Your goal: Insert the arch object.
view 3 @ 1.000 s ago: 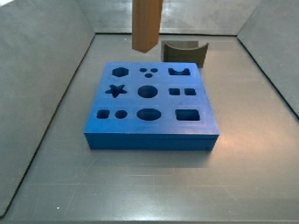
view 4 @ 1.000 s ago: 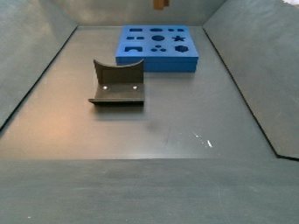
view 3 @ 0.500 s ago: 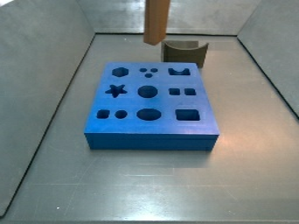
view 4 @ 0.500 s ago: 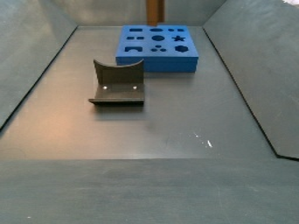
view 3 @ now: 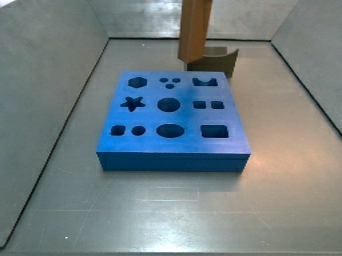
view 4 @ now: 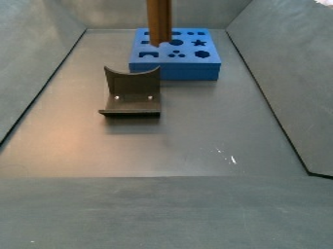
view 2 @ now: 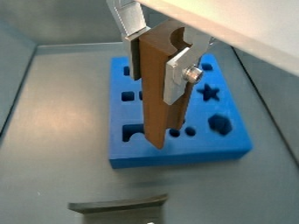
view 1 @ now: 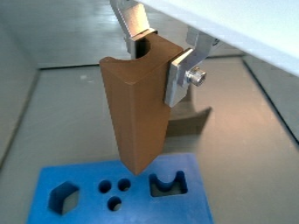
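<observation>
My gripper (view 1: 158, 54) is shut on the arch object (view 1: 138, 114), a tall brown bar with a half-round groove down one side; it hangs upright between the silver fingers (view 2: 179, 74). Both wrist views show the gripper (view 2: 156, 52) and the bar (view 2: 158, 96). In both side views only the bar shows (view 3: 195, 30) (view 4: 158, 21), and the gripper is out of frame. The bar's lower end hovers over the blue board (view 3: 174, 150) (view 4: 196, 70), close to its arch-shaped hole (view 3: 205, 82) (view 1: 170, 183) (view 2: 135, 134), without touching it.
The dark fixture (view 4: 130, 92) (view 3: 218, 58) stands on the floor beyond the board's arch-hole end; it also shows in both wrist views (view 1: 187, 122) (view 2: 117, 207). The board has several other shaped holes. Grey walls enclose the floor on all sides.
The bar has moved across the board toward the arch-hole end and come lower; the board and fixture have not moved.
</observation>
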You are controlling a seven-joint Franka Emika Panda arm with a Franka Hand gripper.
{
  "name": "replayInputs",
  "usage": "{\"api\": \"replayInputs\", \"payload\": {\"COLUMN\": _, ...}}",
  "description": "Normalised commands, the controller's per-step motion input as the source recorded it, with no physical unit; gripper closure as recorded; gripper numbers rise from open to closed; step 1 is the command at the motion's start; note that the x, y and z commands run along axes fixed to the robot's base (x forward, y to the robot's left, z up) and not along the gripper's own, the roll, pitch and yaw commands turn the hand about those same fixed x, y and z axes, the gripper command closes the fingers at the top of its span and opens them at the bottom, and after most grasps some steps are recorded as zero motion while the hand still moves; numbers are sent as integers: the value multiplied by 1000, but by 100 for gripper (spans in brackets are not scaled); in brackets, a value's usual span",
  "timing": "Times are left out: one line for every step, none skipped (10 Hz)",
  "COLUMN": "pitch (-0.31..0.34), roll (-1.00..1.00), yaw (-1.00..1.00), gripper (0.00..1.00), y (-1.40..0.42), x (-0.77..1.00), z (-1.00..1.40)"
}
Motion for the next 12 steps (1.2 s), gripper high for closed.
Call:
{"api": "replayInputs", "payload": {"pitch": -4, "roll": 17, "yaw": -897, "gripper": 100, "y": 0, "x": 220, "z": -189}}
{"api": "replayInputs", "payload": {"pitch": -14, "roll": 20, "yaw": -1000, "gripper": 100, "y": 0, "x": 37, "z": -97}}
{"api": "replayInputs", "payload": {"pitch": -19, "roll": 24, "yaw": -1000, "gripper": 100, "y": 0, "x": 0, "z": -51}}
{"api": "replayInputs", "payload": {"pitch": -14, "roll": 24, "yaw": -1000, "gripper": 100, "y": 0, "x": 0, "z": -49}}
{"api": "replayInputs", "payload": {"pitch": -11, "roll": 27, "yaw": -1000, "gripper": 100, "y": 0, "x": 0, "z": -54}}
{"api": "replayInputs", "payload": {"pitch": -37, "roll": 73, "yaw": -1000, "gripper": 100, "y": 0, "x": 0, "z": -177}}
{"api": "replayInputs", "payload": {"pitch": -49, "roll": 107, "yaw": -957, "gripper": 100, "y": -94, "x": 63, "z": -240}}
{"api": "replayInputs", "payload": {"pitch": -56, "roll": 126, "yaw": -649, "gripper": 100, "y": -354, "x": 340, "z": -246}}
{"api": "replayInputs", "payload": {"pitch": -49, "roll": 130, "yaw": -434, "gripper": 100, "y": -434, "x": 546, "z": -257}}
{"api": "replayInputs", "payload": {"pitch": 0, "roll": 134, "yaw": -243, "gripper": 100, "y": -506, "x": 666, "z": -189}}
{"api": "replayInputs", "payload": {"pitch": 46, "roll": 230, "yaw": -100, "gripper": 100, "y": -546, "x": 643, "z": -137}}
{"api": "replayInputs", "payload": {"pitch": 33, "roll": 249, "yaw": -174, "gripper": 100, "y": -469, "x": 609, "z": -106}}
